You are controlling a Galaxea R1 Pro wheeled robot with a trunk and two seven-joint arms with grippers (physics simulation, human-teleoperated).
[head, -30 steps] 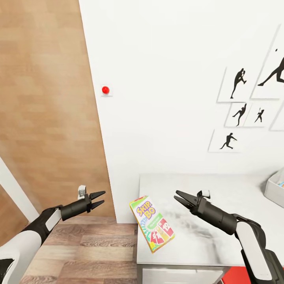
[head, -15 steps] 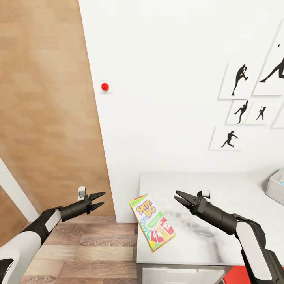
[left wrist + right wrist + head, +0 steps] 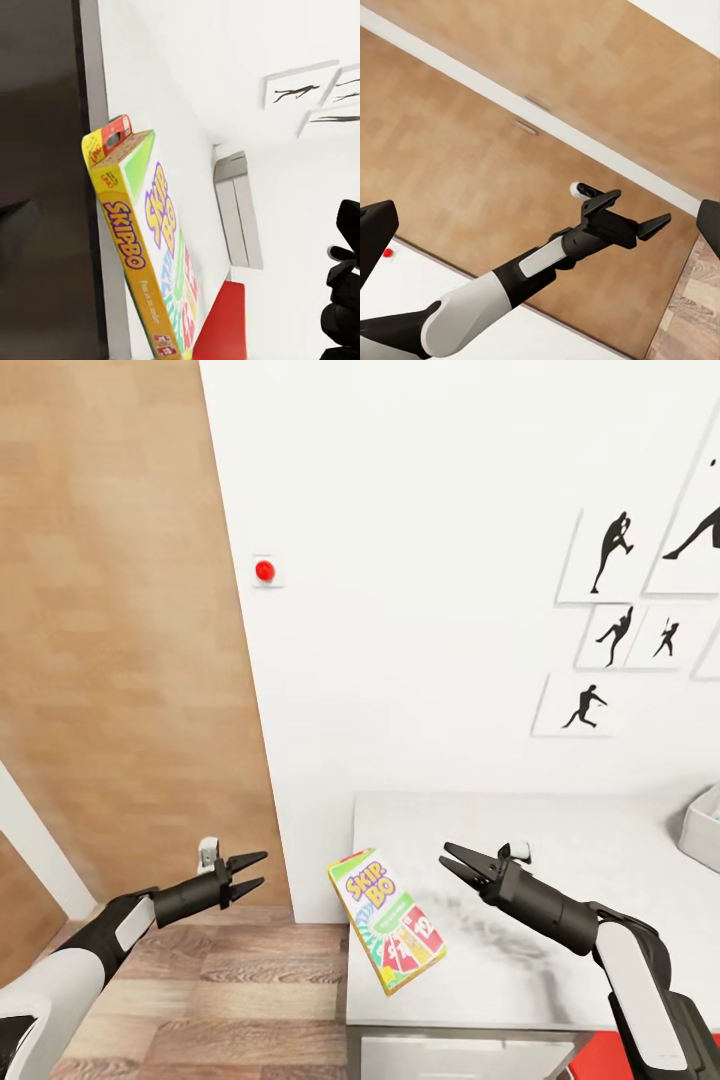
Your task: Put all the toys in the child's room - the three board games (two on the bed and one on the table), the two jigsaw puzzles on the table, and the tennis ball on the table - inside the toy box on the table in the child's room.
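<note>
A board game (image 3: 386,932), a yellow, red and green "Skip-Bo" box, lies flat at the left end of the table (image 3: 540,860), one side hanging over the edge. The left wrist view shows the same board game (image 3: 150,247) close up. My left gripper (image 3: 246,870) hovers open and empty over the floor, left of the box. Above the table, just right of the box, my right gripper (image 3: 455,863) is open and empty too. In the right wrist view the left gripper (image 3: 639,211) shows with its fingers spread. A corner of the grey toy box (image 3: 702,828) shows at the far right.
A white wall (image 3: 420,580) with black athlete pictures (image 3: 612,550) and a red button (image 3: 264,571) rises behind the table. A wooden door (image 3: 110,610) stands to the left over plank floor (image 3: 220,1000). A bit of red chair (image 3: 590,1060) shows below the table.
The whole picture has drifted slightly, wall pictures and button sliding upward, so the camera moved. Both grippers and the game box keep their places.
</note>
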